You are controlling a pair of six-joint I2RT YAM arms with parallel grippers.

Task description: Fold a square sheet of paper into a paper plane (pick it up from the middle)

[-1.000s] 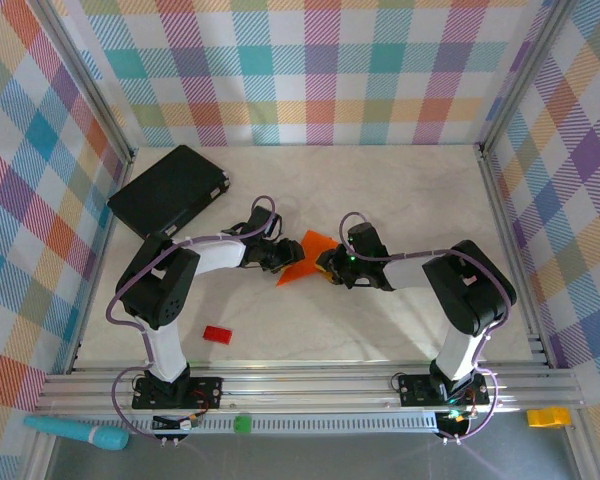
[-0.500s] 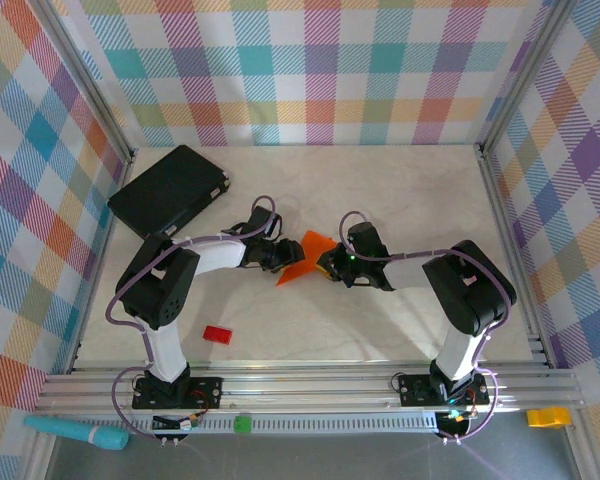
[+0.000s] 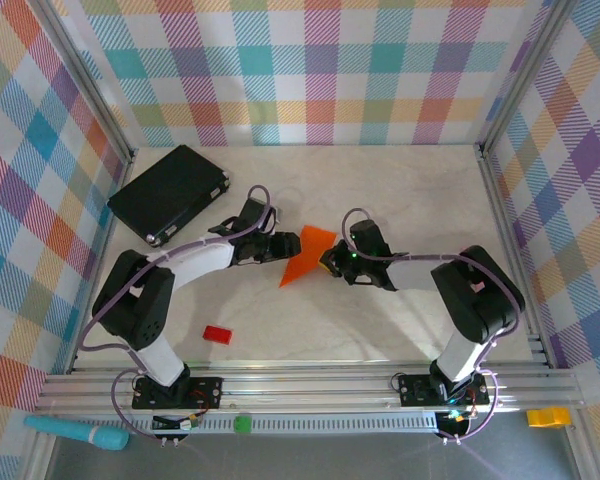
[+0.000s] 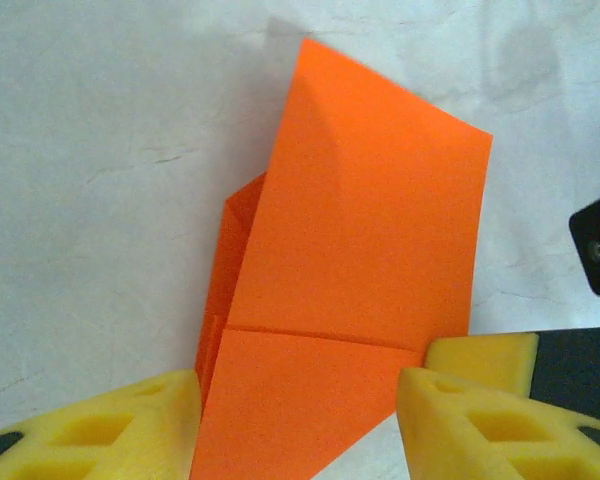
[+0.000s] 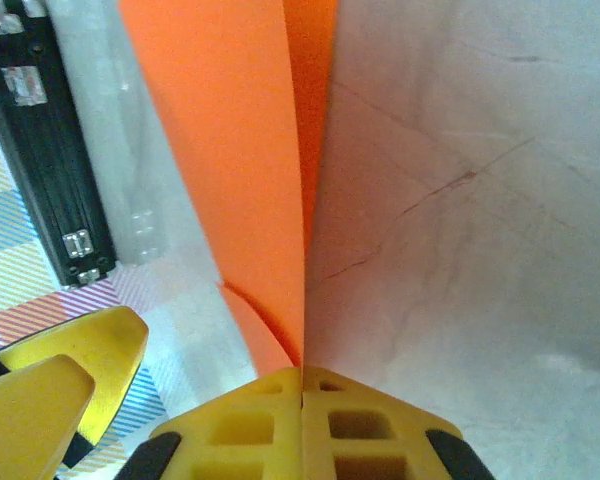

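From above, the square sheet of paper (image 3: 306, 256) lies about mid-bench, well clear of every edge of the bench (image 3: 400, 180). It is bright orange and already creased into a wedge that tapers to a point toward the near edge. The left gripper (image 3: 283, 247) covers part of its left side and the right gripper (image 3: 328, 262) meets its right side. Both tips are too small and dark for me to read the jaws here. The black flat case (image 3: 168, 192) sits in the far left corner, and a red block (image 3: 216, 334) lies by the near edge, left of middle.

On the left wrist camera the sheet (image 4: 360, 250) shows a folded flap with one crease across it and extra layers peeking out on its left. Its lower part is cut off by the frame. The left jaws are released, their yellow fingers (image 4: 110, 430) spread wide with the sheet's end in the gap.

On the right wrist camera I see the sheet (image 5: 230, 150) nearly edge-on, so its fold is unreadable, and it runs off the top. The right jaws (image 5: 300, 400) are clenched together on its lower edge.
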